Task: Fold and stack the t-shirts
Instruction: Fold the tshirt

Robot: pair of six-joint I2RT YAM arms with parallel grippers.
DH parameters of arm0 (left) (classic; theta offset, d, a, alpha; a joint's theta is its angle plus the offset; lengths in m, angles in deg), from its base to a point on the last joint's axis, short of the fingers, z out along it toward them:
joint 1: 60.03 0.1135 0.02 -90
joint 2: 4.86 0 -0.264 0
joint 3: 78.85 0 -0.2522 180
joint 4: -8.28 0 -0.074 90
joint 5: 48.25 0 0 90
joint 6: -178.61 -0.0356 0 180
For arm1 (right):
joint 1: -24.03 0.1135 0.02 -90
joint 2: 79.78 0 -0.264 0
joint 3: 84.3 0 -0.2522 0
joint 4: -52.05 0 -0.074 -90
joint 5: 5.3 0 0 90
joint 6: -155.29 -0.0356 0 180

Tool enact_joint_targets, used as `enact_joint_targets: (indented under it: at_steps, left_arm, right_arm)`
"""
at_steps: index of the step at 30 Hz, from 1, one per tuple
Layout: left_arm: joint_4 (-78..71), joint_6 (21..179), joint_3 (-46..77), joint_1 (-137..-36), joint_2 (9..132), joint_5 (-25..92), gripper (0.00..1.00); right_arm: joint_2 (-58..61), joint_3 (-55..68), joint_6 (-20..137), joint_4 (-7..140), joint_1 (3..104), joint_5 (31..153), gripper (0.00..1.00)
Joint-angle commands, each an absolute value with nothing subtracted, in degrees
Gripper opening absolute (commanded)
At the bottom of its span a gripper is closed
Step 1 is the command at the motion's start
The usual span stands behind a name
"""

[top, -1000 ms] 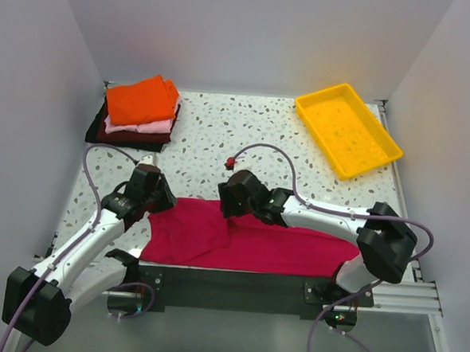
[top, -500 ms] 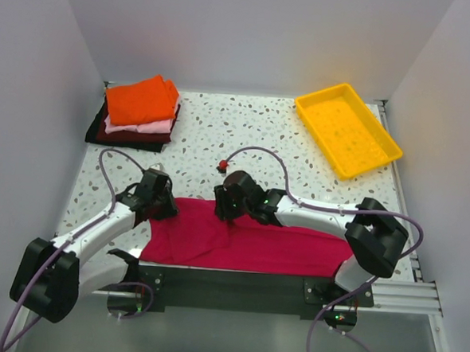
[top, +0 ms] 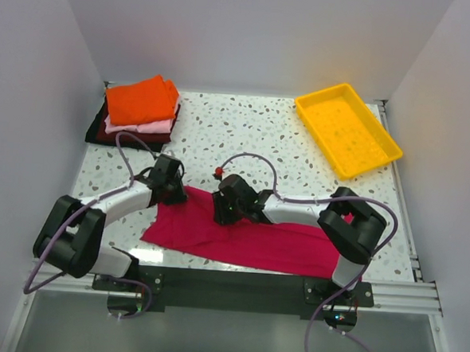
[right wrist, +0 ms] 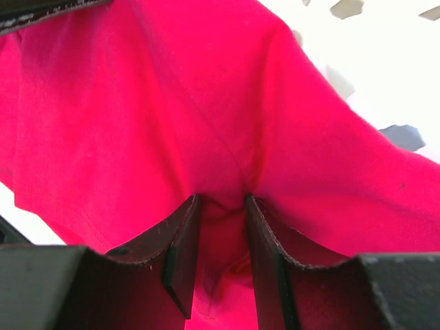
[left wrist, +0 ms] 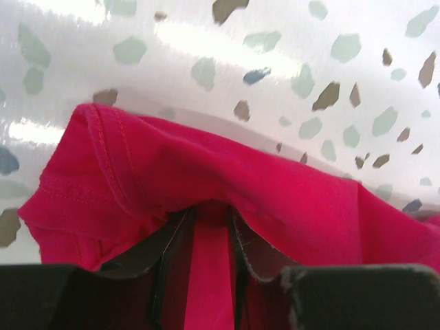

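The crimson-magenta t-shirt [top: 255, 243] lies stretched along the near edge of the table. My left gripper [top: 172, 193] is shut on its far left edge, and the cloth [left wrist: 206, 172] bunches between the fingers in the left wrist view. My right gripper [top: 221, 213] is shut on the shirt's far edge near the middle, with a fold of cloth [right wrist: 220, 137] pinched between the fingers. A stack of folded shirts stands at the far left: orange [top: 142, 100] on top, pale pink [top: 156, 126] below, then dark maroon [top: 114, 133], black at the bottom. The neck label is hidden.
A yellow plastic tray [top: 347, 129] lies at the far right of the speckled table [top: 221, 135]. White walls close in the left, right and far sides. The right arm's cable [top: 248, 157] loops above the middle of the table.
Both grippers have come down to the table with the shirt's edge in them. The shirt has been pulled further onto the table and its left part has shifted.
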State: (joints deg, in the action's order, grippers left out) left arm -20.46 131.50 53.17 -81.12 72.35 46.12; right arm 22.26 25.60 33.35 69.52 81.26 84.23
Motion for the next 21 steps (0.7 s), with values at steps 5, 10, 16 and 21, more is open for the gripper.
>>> enact_joint_targets:
  at_steps: [5,10,16,21]
  left_arm:
    - [-19.2,126.6,43.6,-80.7,85.9,50.7,0.31]
    - [-19.8,124.5,34.1,-80.3,93.7,51.3,0.29]
    - [-21.7,121.6,21.6,-80.2,103.5,51.7,0.29]
    - [-23.0,119.2,11.5,-80.3,110.1,50.8,0.29]
  right_arm:
    - [26.1,25.2,32.7,73.0,76.6,82.5,0.36]
    - [27.4,23.1,33.6,74.5,73.8,82.5,0.36]
    - [30.2,19.5,34.4,76.9,69.9,83.1,0.36]
    - [30.9,18.5,34.9,77.7,66.9,83.1,0.38]
